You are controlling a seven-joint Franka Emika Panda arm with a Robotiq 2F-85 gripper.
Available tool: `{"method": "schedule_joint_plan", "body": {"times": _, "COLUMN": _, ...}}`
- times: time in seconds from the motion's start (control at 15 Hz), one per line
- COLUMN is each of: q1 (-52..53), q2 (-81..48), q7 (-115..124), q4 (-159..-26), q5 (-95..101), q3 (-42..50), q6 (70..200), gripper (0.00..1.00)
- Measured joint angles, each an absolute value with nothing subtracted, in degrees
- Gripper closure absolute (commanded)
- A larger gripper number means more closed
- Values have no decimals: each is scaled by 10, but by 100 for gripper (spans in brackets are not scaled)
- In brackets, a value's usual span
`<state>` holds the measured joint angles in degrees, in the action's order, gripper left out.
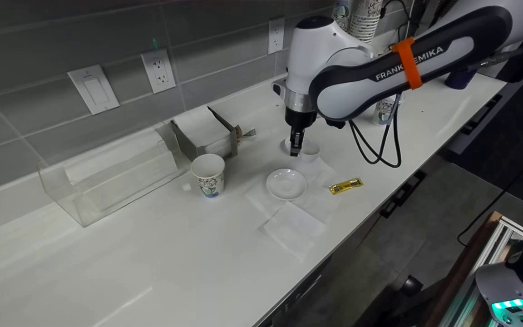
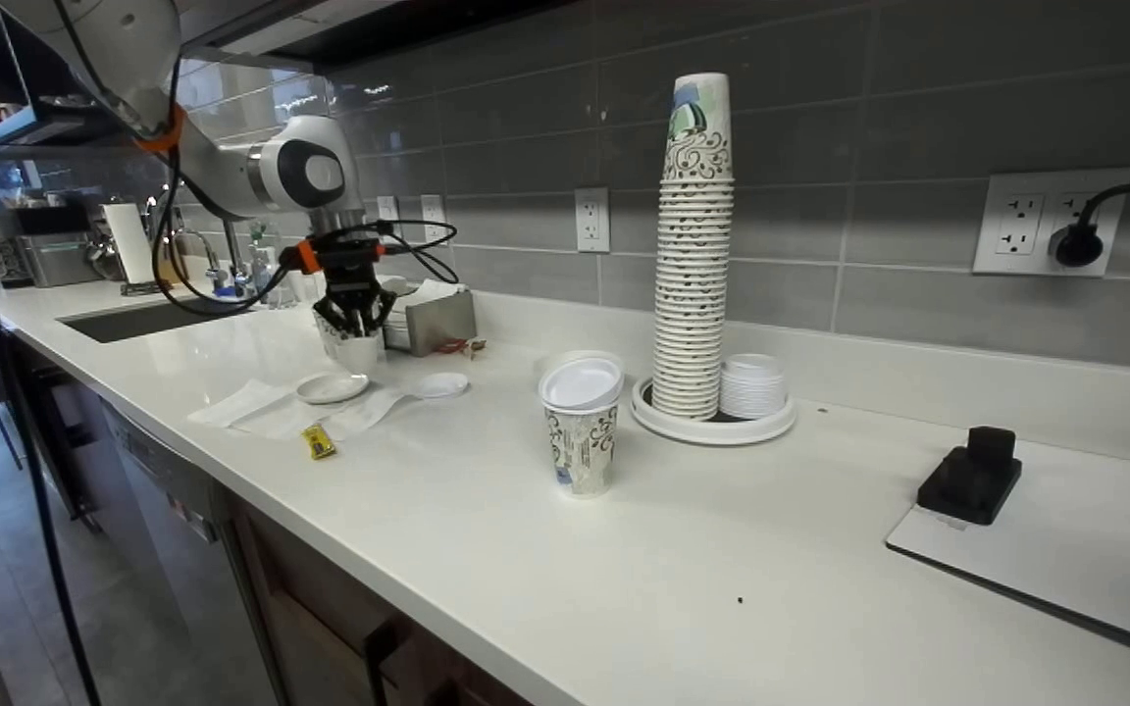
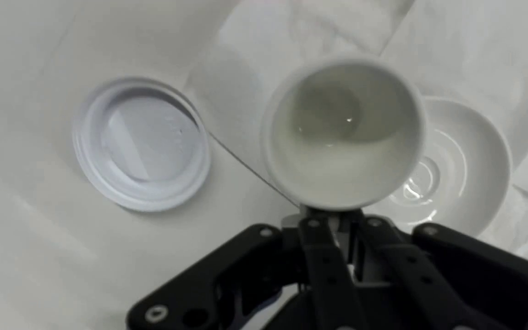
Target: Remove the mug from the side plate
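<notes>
The mug point(image 3: 337, 174), a small plain white cup, is upright in the wrist view, with a little pale liquid inside. My gripper point(image 3: 332, 217) is shut at its near side, apparently on the handle, which the fingers mostly hide. The side plate point(image 3: 479, 178), a round white saucer, lies partly behind the mug. In an exterior view the gripper point(image 1: 295, 149) holds the mug point(image 1: 311, 152) beyond the side plate point(image 1: 286, 185), apart from it. Another exterior view also shows the gripper point(image 2: 357, 322), mug point(image 2: 361, 355) and side plate point(image 2: 332, 389). The mug's height above the counter is hard to tell.
A white plastic lid point(image 3: 154, 142) lies beside the mug. Napkins point(image 1: 294, 227) lie under and around the saucer. A yellow packet point(image 1: 345, 185), a patterned paper cup point(image 1: 210, 181) and a napkin holder point(image 1: 204, 136) stand nearby. A tall cup stack point(image 2: 693, 294) is farther along.
</notes>
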<state>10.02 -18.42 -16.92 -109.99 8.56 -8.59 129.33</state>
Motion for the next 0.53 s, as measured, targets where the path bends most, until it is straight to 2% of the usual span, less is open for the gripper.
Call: {"method": "schedule_joint_plan", "body": {"times": 0.53, "q1": 67, "q2": -122, "q7": -43, "q4": -1228, "q5": 79, "q3": -57, "q6": 1327, "gripper": 97}}
